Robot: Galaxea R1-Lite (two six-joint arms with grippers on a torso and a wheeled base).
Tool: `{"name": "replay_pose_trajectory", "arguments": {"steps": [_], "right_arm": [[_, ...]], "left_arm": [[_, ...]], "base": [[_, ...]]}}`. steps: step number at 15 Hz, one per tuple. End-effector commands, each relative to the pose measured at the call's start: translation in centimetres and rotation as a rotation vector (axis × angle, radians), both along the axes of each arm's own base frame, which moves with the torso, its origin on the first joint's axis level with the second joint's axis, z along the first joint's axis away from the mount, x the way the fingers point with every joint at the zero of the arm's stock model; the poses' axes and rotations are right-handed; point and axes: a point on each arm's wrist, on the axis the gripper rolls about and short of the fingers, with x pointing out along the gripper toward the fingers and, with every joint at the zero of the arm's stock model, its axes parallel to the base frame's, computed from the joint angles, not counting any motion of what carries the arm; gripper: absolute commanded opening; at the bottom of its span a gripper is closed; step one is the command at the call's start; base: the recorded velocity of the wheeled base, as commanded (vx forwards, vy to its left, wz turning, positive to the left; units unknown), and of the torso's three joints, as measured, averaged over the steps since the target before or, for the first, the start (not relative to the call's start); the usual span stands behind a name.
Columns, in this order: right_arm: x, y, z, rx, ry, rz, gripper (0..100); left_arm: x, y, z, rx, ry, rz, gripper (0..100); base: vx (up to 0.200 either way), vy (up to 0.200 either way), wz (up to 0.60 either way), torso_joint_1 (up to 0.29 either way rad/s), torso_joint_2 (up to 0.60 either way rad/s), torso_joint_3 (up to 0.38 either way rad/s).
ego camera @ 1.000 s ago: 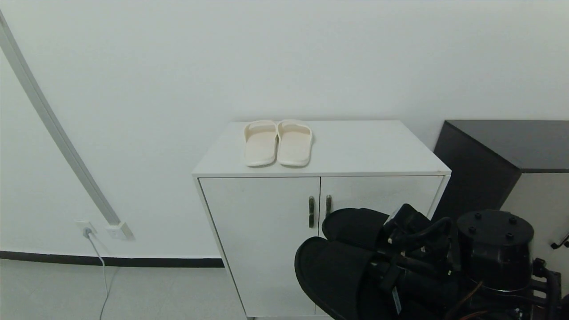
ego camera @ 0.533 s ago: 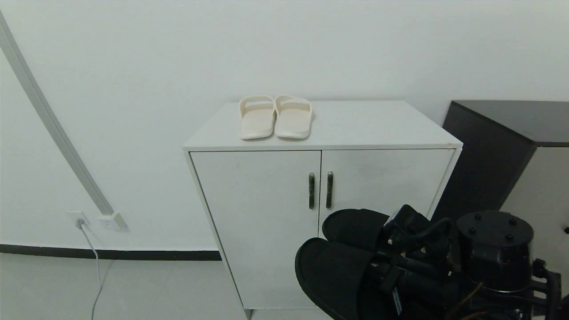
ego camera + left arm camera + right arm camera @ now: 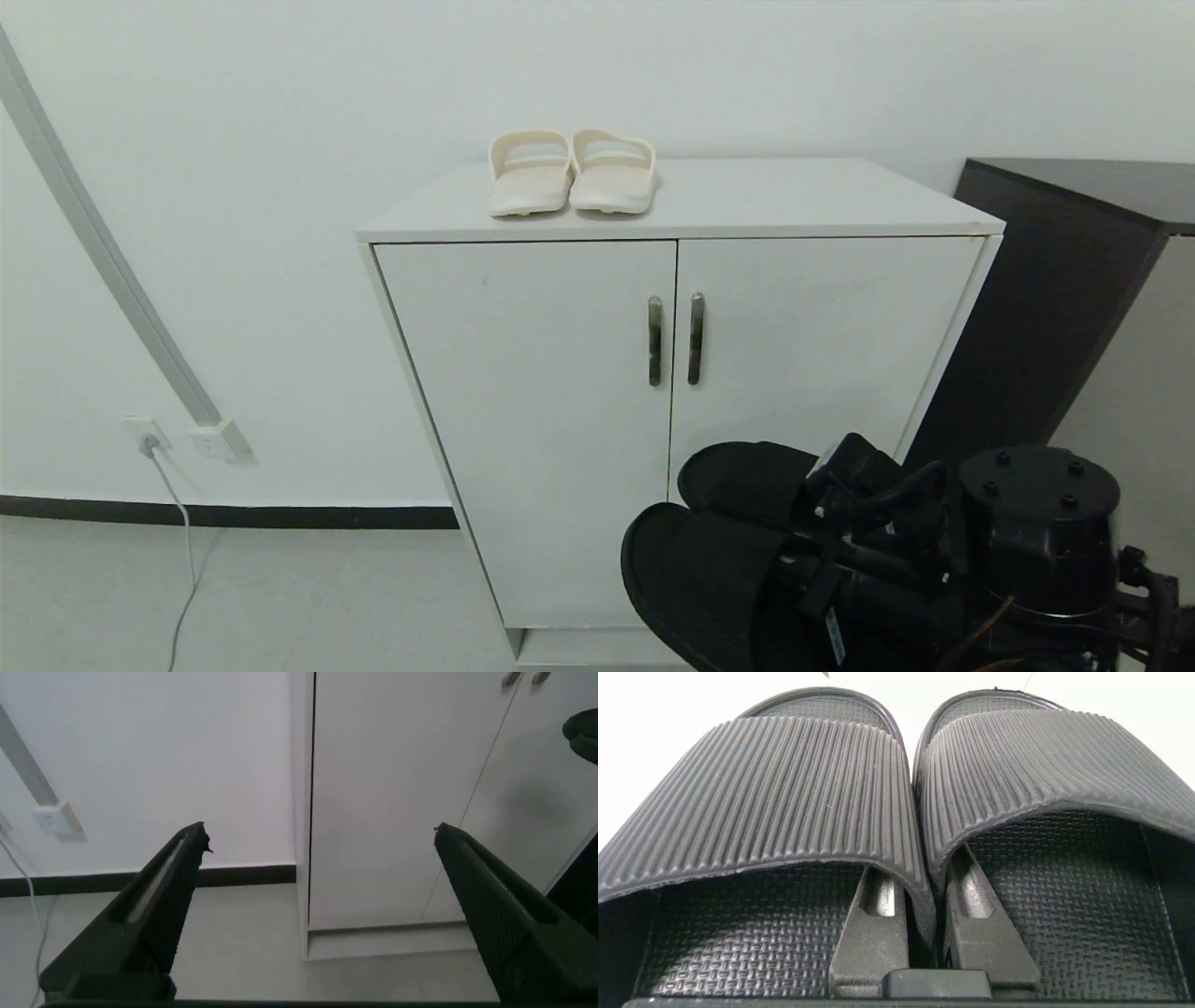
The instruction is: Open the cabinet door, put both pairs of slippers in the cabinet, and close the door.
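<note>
While the cabinet doors are standing shut, handles side by side at ctr, the black slippers are being gripped as a pair by the R gripper, low in front of the R door. On the cabinet top, L of ctr, the cream slippers are resting. Beside the cabinet's lower L corner, the L gripper is being held wide apart, nothing between its fingers.

No legible text, number, brand mark or sign on the white two-door wooden cabinet, on the cream rubber slippers atop it, on the black ribbed rubber slippers, or on the white plastic wall socket
</note>
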Motion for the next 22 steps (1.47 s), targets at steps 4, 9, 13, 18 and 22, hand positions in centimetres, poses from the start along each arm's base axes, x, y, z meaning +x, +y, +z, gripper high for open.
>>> {"name": "replay_pose_trajectory", "arguments": {"steps": [4, 9, 13, 18, 22], "right_arm": [[-0.1, 0.0, -0.3, -0.008, 0.007, 0.001, 0], [-0.3, 0.0, -0.4, -0.012, 0.009, 0.008, 0], [-0.4, 0.0, -0.4, -0.012, 0.009, 0.011, 0], [-0.5, -0.1, -0.3, -0.013, 0.007, 0.012, 0], [-0.6, -0.2, -0.4, -0.015, 0.009, 0.013, 0]], "left_arm": [[0.0, 0.0, 0.0, 0.003, 0.002, -0.003, 100], [0.0, 0.0, 0.0, 0.003, 0.003, -0.001, 100], [0.1, 0.0, 0.2, 0.005, 0.009, 0.002, 100], [2.9, -0.3, 7.6, -0.072, 0.126, -0.129, 100], [7.0, -0.7, 12.1, -0.076, 0.167, -0.281, 100]], "base": [[0.0, 0.0, 0.0, -0.052, 0.44, 0.376], [0.0, 0.0, 0.0, -0.009, 0.21, 0.197], [0.0, 0.0, 0.0, 0.0, 0.0, 0.0], [0.0, 0.0, 0.0, 0.0, 0.0, 0.0], [0.0, 0.0, 0.0, 0.0, 0.0, 0.0]]}}
